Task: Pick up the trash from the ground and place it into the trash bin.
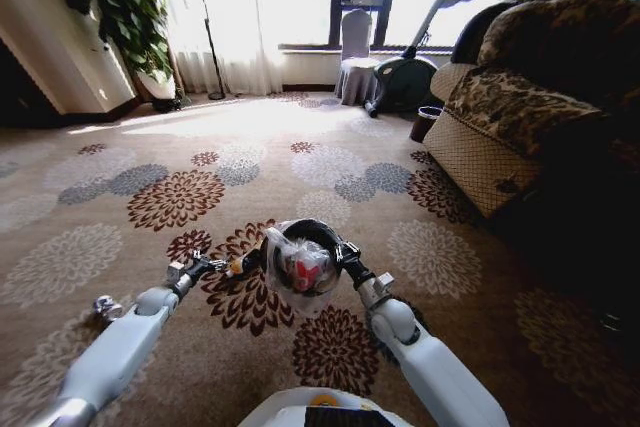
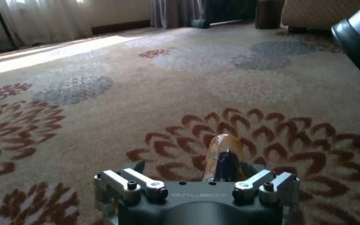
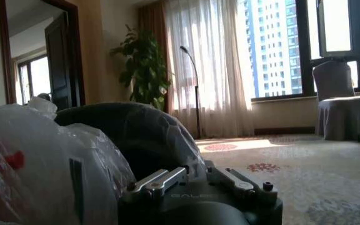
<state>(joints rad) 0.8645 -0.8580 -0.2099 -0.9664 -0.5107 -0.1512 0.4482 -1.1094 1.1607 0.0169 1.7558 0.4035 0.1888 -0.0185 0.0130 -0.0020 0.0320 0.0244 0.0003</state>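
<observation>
My right gripper (image 1: 345, 253) is shut on the rim of the trash bin (image 1: 312, 237), a small black bin with a pale plastic liner, and holds it above the carpet in front of me. Inside the liner lie pieces of trash, one with red on it (image 1: 300, 269). My left gripper (image 1: 222, 267) is open at a yellow-black packet (image 1: 241, 265) just left of the bin. The left wrist view has the packet (image 2: 224, 157) just beyond the gripper (image 2: 222, 179) against the carpet. A silvery foil ball (image 1: 105, 307) lies on the floor beside my left forearm.
A patterned armchair (image 1: 520, 107) fills the right side, with a small dark bin (image 1: 425, 123) by its corner. An exercise machine (image 1: 405, 77) and a covered chair (image 1: 355, 52) stand at the window. A plant (image 1: 120, 7) is at the far left. Open carpet lies ahead.
</observation>
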